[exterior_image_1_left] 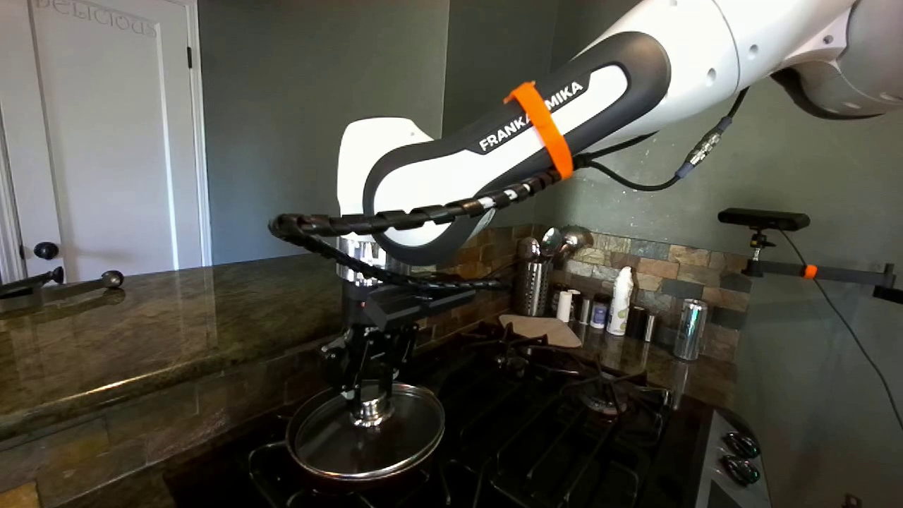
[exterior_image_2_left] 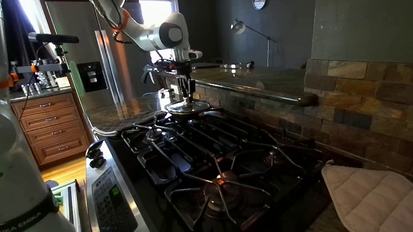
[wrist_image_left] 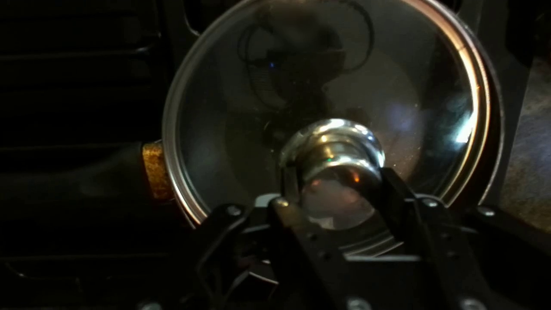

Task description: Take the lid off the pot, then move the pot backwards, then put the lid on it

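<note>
Pincer (wrist_image_left: 340,183): closed on the knob (wrist_image_left: 335,170) of the lid (wrist_image_left: 310,101), with fingers (wrist_image_left: 396,198) on either side, above the pot (wrist_image_left: 493,146).
Knob: polished metal, likely slick and prone to turn in the grip; best pinched evenly from both sides.
Lid: on or barely above the pot, cannot tell which; glass with a shiny metal edge, so probably stiff, fairly light, breakable if knocked, best lifted level.
Pot: on the stove (exterior_image_2_left: 150,198), bare in the wrist view only as a thin dark crescent past the lid; likely stiff and heavier than the lid, better taken by the handle (wrist_image_left: 86,181).
Handle: out from the pot, dark and hard to make out.
Stove: black, with metal grates (exterior_image_2_left: 183,190) under the pot and well past it; probably hard and uneven, likely to catch a dragged base.
Quilted mat (exterior_image_2_left: 131,122): near the pot, by the same end of the stove.
Potholder (exterior_image_2_left: 386,194): pale, well apart from the pot, past the opposite end of the stove.
Counter (exterior_image_1_left: 176,324): raised stone ledge beside the pot and higher than it.
Room: grey-green walls (exterior_image_1_left: 317,106); white door (exterior_image_1_left: 113,155), fridge (exterior_image_2_left: 74,34), clock (exterior_image_2_left: 259,0) and lamp (exterior_image_2_left: 237,27), all beyond the pot.
</note>
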Robot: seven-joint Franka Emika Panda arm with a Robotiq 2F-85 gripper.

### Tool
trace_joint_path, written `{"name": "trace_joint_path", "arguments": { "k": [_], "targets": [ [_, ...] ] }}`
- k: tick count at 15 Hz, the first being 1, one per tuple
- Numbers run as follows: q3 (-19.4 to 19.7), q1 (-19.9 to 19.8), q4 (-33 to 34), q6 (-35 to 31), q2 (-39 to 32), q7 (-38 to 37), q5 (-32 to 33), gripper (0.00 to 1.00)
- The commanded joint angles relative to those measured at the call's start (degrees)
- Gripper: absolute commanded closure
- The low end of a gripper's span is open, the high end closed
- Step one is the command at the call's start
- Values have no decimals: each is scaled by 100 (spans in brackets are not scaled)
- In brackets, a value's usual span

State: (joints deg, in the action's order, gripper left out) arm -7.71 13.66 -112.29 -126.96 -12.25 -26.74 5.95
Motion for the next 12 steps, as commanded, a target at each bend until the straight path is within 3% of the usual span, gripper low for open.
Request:
{"name": "trace_joint_path", "arguments": {
  "k": [1, 12],
  "targets": [
    [20, 57, -20, -89, 107, -134, 104, 77],
    [1, 30, -273, -492, 258, -83, 32, 77]
  ]
}}
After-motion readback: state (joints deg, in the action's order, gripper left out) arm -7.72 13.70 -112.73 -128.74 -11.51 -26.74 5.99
